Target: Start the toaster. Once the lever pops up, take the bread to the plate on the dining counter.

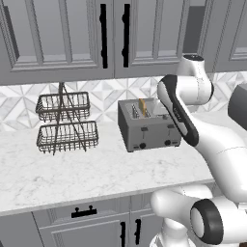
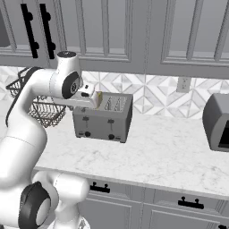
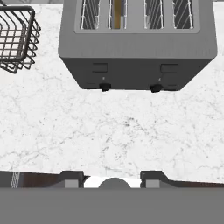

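Dark wire two-tier basket rack (image 1: pixel 65 123) standing on the white grey-veined marble counter (image 1: pixel 72 173), well left of the claw and apart from everything else; one basket corner caught at the upper left of the hand view (image 3: pixel 15 39). Next to the right, boxy grey metal toaster (image 1: pixel 147 126) with small black knobs on its front, set against the patterned tile backsplash (image 2: pixel 156 96) under grey panelled wall cabinets with black handles (image 1: pixel 103 36). Seen from the hand camera, toaster (image 3: pixel 138 43) ahead of the claw, front face and two knobs turned toward it, bare marble lying between. Small golden-brown slice of bread (image 1: pixel 143 106) upright in a left-hand slot, top edge poking above the toaster; a tan strip in the second slot opening from the hand camera (image 3: pixel 116 13). White forearm crossing in front of the toaster's right end in the left base view. Farther right, dark grey boxy appliance (image 2: pixel 217 123) on the same counter, well apart.

Claw (image 3: pixel 111 178) with both dark tips standing wide apart, holding nothing, touching nothing.
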Controlling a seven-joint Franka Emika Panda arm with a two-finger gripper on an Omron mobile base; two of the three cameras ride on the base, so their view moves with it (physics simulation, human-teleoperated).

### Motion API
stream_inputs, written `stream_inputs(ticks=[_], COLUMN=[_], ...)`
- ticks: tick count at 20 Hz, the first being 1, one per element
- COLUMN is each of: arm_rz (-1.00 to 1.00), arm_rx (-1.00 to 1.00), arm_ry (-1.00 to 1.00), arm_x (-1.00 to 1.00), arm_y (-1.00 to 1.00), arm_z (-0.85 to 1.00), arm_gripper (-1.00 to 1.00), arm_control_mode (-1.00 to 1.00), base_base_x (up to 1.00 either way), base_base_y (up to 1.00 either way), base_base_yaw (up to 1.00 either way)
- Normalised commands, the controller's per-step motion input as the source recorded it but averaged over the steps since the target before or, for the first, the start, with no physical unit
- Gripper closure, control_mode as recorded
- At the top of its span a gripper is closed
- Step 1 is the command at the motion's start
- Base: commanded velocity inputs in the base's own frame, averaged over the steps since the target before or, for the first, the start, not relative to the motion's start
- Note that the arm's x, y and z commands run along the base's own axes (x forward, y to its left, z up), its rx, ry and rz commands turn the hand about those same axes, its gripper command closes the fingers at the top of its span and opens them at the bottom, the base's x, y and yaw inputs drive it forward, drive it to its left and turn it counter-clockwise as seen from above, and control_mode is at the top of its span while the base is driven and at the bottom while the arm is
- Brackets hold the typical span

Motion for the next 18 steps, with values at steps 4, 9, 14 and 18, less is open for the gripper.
stream_inputs(ticks=[4, 9, 14, 18], arm_rz=[0.0, 0.0, 0.0, 0.0], arm_rx=[0.0, 0.0, 0.0, 0.0], arm_ry=[0.0, -0.08, -0.13, -0.07], arm_x=[0.02, 0.17, 0.27, 0.24], arm_y=[0.02, 0.14, 0.17, 0.16], arm_z=[-0.08, -0.08, -0.1, -0.07], arm_gripper=[-1.0, -1.0, 1.0, 1.0], arm_control_mode=[-1.0, -1.0, -1.0, -1.0], base_base_x=[0.0, 0.0, 0.0, 0.0], base_base_y=[0.0, 0.0, 0.0, 0.0], base_base_yaw=[0.0, 0.0, 0.0, 0.0])
